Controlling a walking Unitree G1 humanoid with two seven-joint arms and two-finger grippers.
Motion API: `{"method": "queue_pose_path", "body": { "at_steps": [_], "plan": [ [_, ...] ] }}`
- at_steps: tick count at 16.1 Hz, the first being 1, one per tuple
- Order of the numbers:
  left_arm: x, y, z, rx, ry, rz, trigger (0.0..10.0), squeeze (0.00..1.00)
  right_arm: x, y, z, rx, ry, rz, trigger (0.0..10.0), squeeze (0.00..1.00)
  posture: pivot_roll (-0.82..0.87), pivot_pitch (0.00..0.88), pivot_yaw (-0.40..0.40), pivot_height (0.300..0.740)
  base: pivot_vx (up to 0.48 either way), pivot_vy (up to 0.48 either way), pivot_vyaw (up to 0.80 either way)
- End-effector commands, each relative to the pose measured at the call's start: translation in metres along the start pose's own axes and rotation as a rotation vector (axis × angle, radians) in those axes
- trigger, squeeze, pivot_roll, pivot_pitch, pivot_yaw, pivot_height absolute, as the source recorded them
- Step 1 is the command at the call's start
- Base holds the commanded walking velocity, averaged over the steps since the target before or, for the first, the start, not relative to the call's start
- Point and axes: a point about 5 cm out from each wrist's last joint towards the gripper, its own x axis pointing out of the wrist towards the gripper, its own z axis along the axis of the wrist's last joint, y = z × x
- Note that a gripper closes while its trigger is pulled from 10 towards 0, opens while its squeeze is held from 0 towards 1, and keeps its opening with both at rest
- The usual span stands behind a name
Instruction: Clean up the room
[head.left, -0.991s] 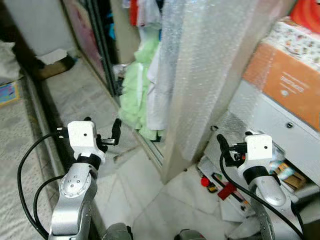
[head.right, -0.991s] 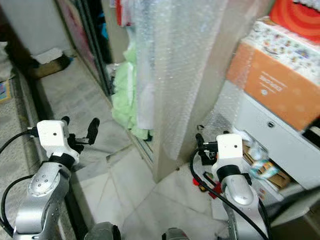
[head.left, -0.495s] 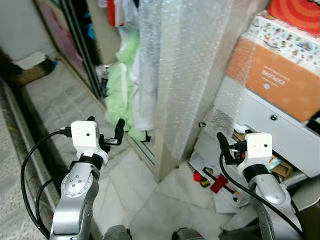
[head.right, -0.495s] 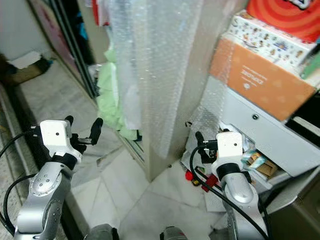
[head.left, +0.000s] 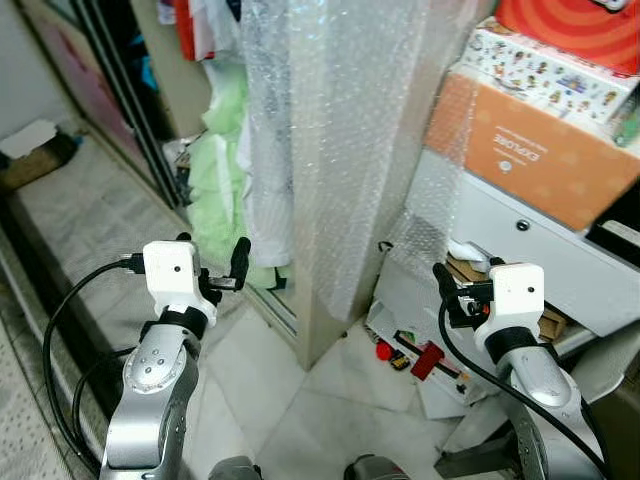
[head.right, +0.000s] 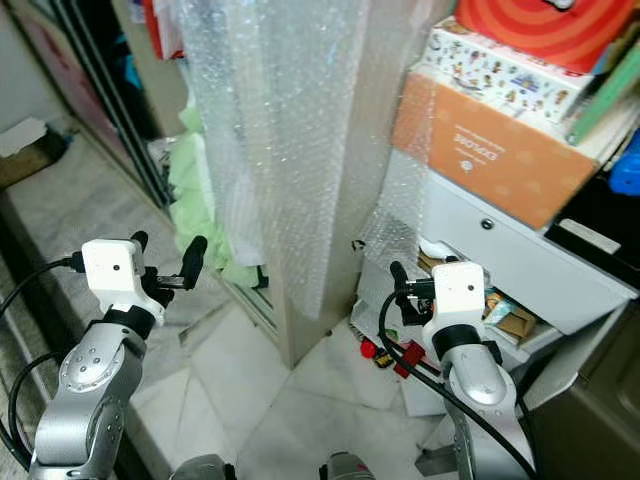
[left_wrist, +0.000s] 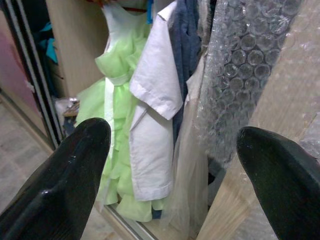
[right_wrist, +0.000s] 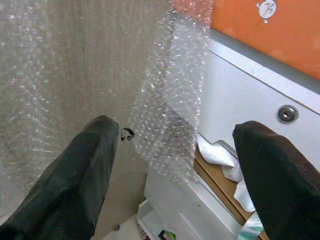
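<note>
Facing cluttered corner, both arms raised, nothing held. Left tool (head.left: 215, 268) at frame's lower left, fingers apart, aimed at green dress (head.left: 225, 160) in open wardrobe, upper left. Bubble wrap (head.left: 340, 130) covers centre panel. Small red items (head.left: 410, 358) litter floor (head.left: 330, 420), lower centre. Right tool (head.left: 447, 296) at lower right, fingers apart, near white drawer unit (head.left: 520, 250). Likely step: choosing target; pickup would need bending low.

So right in front of me there's a panel wrapped in bubble wrap (head.left: 345, 140). Left of it, a wardrobe (head.left: 215, 110) with clothes hanging inside. On my right, a cabinet (head.left: 520, 250) with boxes (head.left: 520, 140) stacked on top, and some small clutter (head.left: 410, 355) on the floor (head.left: 300, 400) at its foot.
</note>
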Motion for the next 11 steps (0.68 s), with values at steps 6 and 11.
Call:
{"method": "queue_pose_path", "body": {
  "at_steps": [6, 11],
  "plan": [
    [0.0014, -0.0015, -0.0010, 0.010, 0.005, -0.012, 10.0, 0.00, 0.0000, 0.0033, -0.0001, -0.009, -0.003, 0.012, 10.0, 0.00, -0.04, 0.106, 0.008, 0.740, 0.000, 0.000, -0.40],
    [0.0028, -0.0025, -0.0010, 0.011, 0.005, -0.018, 10.0, 0.00, 0.0018, 0.0026, -0.0013, 0.008, -0.002, 0.005, 10.0, 0.00, -0.04, 0.103, 0.011, 0.740, 0.000, 0.000, -0.80]
  ]
}}
